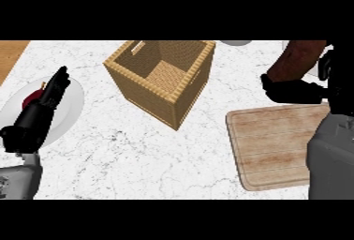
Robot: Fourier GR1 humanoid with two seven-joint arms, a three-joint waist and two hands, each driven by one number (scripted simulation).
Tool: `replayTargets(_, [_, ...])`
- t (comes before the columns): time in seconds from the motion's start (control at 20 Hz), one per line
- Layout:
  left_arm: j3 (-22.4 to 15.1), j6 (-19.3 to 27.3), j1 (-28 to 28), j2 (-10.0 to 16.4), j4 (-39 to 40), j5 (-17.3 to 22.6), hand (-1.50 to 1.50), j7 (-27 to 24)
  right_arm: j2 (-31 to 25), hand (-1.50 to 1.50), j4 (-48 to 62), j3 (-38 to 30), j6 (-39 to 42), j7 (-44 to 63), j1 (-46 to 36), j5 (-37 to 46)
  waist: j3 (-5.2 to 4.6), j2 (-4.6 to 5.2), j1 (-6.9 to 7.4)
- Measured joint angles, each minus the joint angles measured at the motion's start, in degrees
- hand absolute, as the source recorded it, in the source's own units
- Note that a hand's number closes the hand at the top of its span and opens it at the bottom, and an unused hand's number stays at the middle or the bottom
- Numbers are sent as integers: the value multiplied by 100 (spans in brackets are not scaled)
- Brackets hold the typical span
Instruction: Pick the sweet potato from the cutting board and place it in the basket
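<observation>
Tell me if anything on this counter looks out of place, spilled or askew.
Nothing is spilled or damaged. The basket sits turned cornerwise, not squared with the cutting board. The sweet potato is off the board, held in the right hand, as the task expects.

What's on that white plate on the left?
The left hand covers the middle of the plate. A dark red thing peeks out beside it; the rest is hidden.

Bright, even light from above, white marble counter (138, 159) uniformly pale, wicker basket (145, 98) inner walls shaded at upper centre.
</observation>
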Motion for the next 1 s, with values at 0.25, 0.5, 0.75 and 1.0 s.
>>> replayTargets(0.25, [-78,34,-180,-63,185,-109,0,-86,269,150,208,89,510,800,-1459,-221,-4,30,95])
replayTargets(0.5, [-83,15,-239,-76,177,-125,0,-35,421,150,1019,52,705,1374,-2724,-481,-4,41,153])
replayTargets(0.75, [-105,-17,-288,-110,227,-131,0,-69,461,150,2260,-123,509,1566,-3799,-675,-5,59,196])
replayTargets(1.0, [-121,-49,-255,-121,172,-138,0,-80,476,150,3530,-86,2,1653,-4349,-911,-5,72,248])
